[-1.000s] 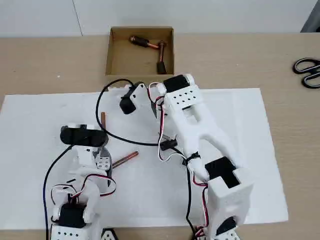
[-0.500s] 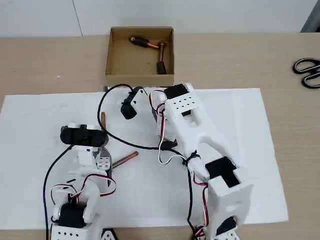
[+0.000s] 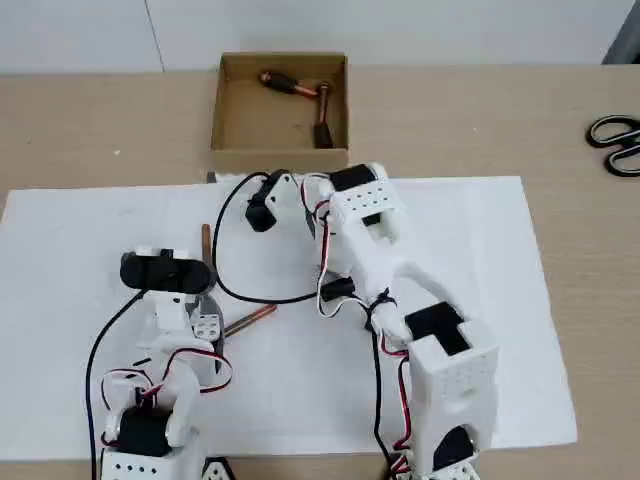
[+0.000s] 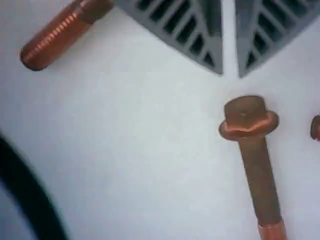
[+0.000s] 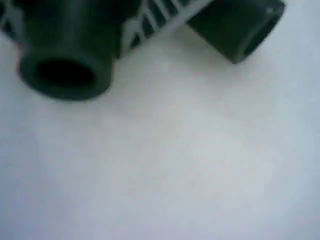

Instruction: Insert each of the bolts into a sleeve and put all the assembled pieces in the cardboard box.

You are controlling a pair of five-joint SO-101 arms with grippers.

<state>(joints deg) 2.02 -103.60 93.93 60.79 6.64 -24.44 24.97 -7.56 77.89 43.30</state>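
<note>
The left gripper (image 4: 230, 69) hangs low over the white paper sheet (image 3: 480, 250). Its jaws are drawn almost together, with only a thin slit between them and nothing in it. The nearest bolt (image 4: 252, 155) lies just past the tips without touching them. Its flanged hex head is closest to the gripper and its shaft runs straight away toward the cardboard box (image 3: 232, 110). That long axis is nearly in line with the slit, set a little to 1 side, so the jaws would close across the shaft rather than along it (a favourable lie, judging by the wrist view). To take the bolt, the gripper would probably have to open, go forward past the head and shift slightly sideways.

A second bolt (image 3: 250, 319) lies slantwise just beside the left gripper, on its right. Its threaded end points away and its other end is hidden under the gripper. All 3 loose bolts are much nearer the left arm than the right.

The right gripper (image 3: 310, 205) sits at the sheet's far edge, near the box, close above 2 black sleeves (image 5: 65, 75). One sleeve shows its bore and the other lies apart from it. Whether this gripper is open or closed, or has hold of a sleeve, cannot be told. 2 assembled pieces (image 3: 290, 85) lie in the box.
</note>
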